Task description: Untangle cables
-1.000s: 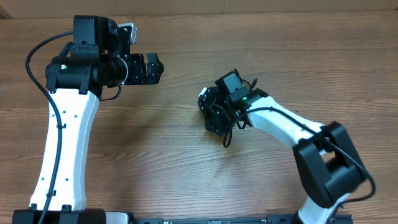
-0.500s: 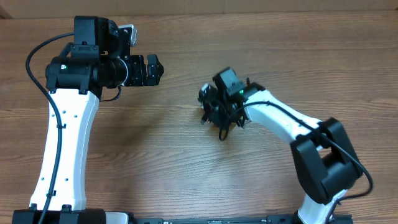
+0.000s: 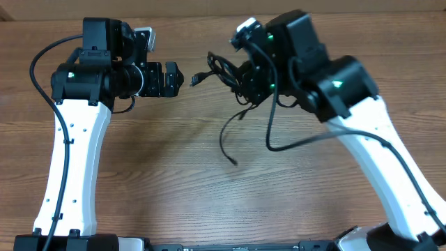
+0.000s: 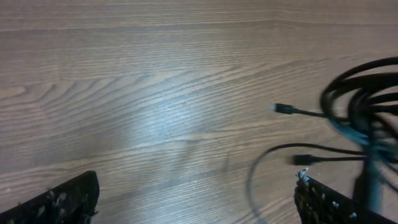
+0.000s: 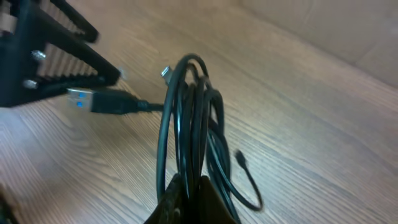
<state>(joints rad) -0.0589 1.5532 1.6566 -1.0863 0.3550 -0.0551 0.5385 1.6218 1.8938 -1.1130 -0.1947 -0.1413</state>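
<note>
Cables (image 3: 230, 70) are seen gathered in one dark bundle, held up over the wooden table (image 3: 209, 202) between the two white arms. Little of the untangling can be judged done. Several loops are wound together in a tight coil, and no cord is laid out by itself on the tabletop. By that judgement nearly everything is left: each cord is yet to be drawn out of the coil and set apart from the others.

The bundle is grasped by the right gripper (image 5: 189, 202), whose jaws are clenched on the lower part of the loops. In the right wrist view the coil is seen rising from between them. One long tail is let hang from the bundle, curled down toward the table.

The left gripper (image 3: 178, 77) is held just beside the bundle, with its jaws spread wide and nothing between them. In the left wrist view the cords are seen ahead and to the right of its fingers (image 4: 68, 199), apart from them. A silver-tipped plug end (image 5: 87, 99) is pointed toward the left gripper, near it, with no contact made out.
</note>
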